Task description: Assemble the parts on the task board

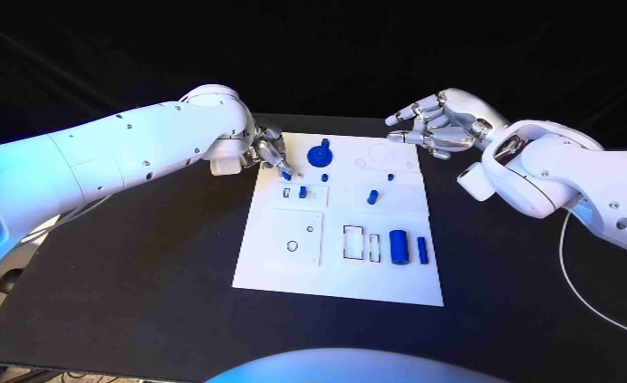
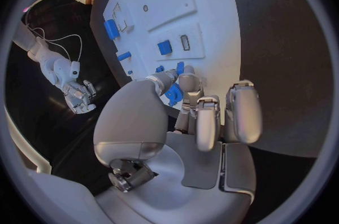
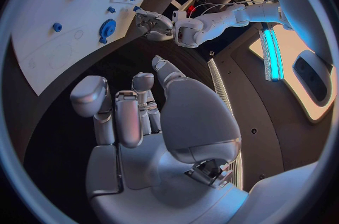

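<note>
On the black table (image 1: 157,256) in the head view lies the white task board (image 1: 342,220), blue parts scattered on it — a gear-shaped part (image 1: 319,157) near its far edge; the left hand (image 1: 268,152) reaches over the board's far left corner; the right hand (image 1: 438,128) hovers beyond the far right corner, fingers curled, holding nothing. In the left wrist view the left hand's fingertips (image 2: 185,84) pinch a small blue part (image 2: 174,94) over the board. In the right wrist view the right hand's fingers (image 3: 116,117) curl in on nothing — against the black past the table's edge.
</note>
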Tool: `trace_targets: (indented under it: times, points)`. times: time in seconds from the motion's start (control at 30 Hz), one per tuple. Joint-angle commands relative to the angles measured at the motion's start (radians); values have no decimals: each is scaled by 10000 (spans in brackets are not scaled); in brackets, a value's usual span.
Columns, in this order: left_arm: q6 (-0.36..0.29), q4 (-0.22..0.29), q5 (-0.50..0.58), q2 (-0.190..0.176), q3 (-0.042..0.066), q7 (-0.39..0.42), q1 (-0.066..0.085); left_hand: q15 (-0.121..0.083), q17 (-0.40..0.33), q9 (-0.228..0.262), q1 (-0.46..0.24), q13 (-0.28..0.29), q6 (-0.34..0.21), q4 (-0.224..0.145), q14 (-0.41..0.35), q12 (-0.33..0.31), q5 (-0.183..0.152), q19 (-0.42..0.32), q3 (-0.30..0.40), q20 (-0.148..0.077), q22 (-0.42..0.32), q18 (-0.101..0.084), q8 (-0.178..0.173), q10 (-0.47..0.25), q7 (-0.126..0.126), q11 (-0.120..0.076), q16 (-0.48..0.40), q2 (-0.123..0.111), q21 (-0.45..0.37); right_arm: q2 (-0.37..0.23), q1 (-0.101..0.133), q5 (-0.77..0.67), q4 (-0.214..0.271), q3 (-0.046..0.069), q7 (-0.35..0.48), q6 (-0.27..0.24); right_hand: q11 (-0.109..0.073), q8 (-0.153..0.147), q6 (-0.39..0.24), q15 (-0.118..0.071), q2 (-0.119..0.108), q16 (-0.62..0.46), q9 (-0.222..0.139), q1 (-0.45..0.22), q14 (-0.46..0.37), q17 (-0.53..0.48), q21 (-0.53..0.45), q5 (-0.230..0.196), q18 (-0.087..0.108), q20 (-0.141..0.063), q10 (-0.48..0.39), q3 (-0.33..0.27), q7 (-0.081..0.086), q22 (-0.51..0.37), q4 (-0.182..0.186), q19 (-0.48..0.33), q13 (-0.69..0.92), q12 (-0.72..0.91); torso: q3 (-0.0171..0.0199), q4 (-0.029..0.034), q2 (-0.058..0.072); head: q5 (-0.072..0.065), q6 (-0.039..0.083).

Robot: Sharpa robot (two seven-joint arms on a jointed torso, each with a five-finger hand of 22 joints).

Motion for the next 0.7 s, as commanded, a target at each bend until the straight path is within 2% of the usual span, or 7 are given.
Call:
trace_targets:
  times: [0.03, 0.33, 0.7]
  points:
    - [-571, 254, -387, -147, 0, 548, -93, -47, 2628, -17, -69, 52, 88, -1515, 1036, 66, 61, 196, 1571, -19, 607, -88, 60, 94, -8, 0, 24, -56, 59, -1, -8, 11, 0, -1, 54, 112, -7, 60, -65, -1, 39, -70, -14, -51, 455, -8, -43, -20, 64, -7, -72, 9, 28, -8, 65, -56, -7, -16, 9, -18, 4, 49, -5]
    - [-1125, 718, -920, -448, -30, 648, -426, -56, 2628, -32, -107, 95, 130, -1544, 1036, 105, 115, 217, 1616, -28, 649, -98, 63, 145, -19, -10, 24, -98, 94, -17, -10, 13, 3, -4, 50, 110, -6, 63, -65, 0, 44, -77, -14, -53, 452, -16, -53, -16, 67, -6, -78, 9, 29, -26, 70, -64, -15, -22, 6, -23, 11, 76, -22]
    - [-841, 1084, -1085, -752, -38, 525, -560, -59, 2628, -39, -127, 136, 154, -1553, 1036, 140, 127, 230, 1633, -31, 676, -104, 65, 179, -26, -15, 24, -119, 118, -22, -11, 14, 9, -7, 54, 117, -6, 63, -65, 0, 44, -77, -14, -53, 452, -16, -53, -16, 67, -6, -78, 9, 29, -26, 70, -64, -15, -22, 18, -42, 16, 127, -39]
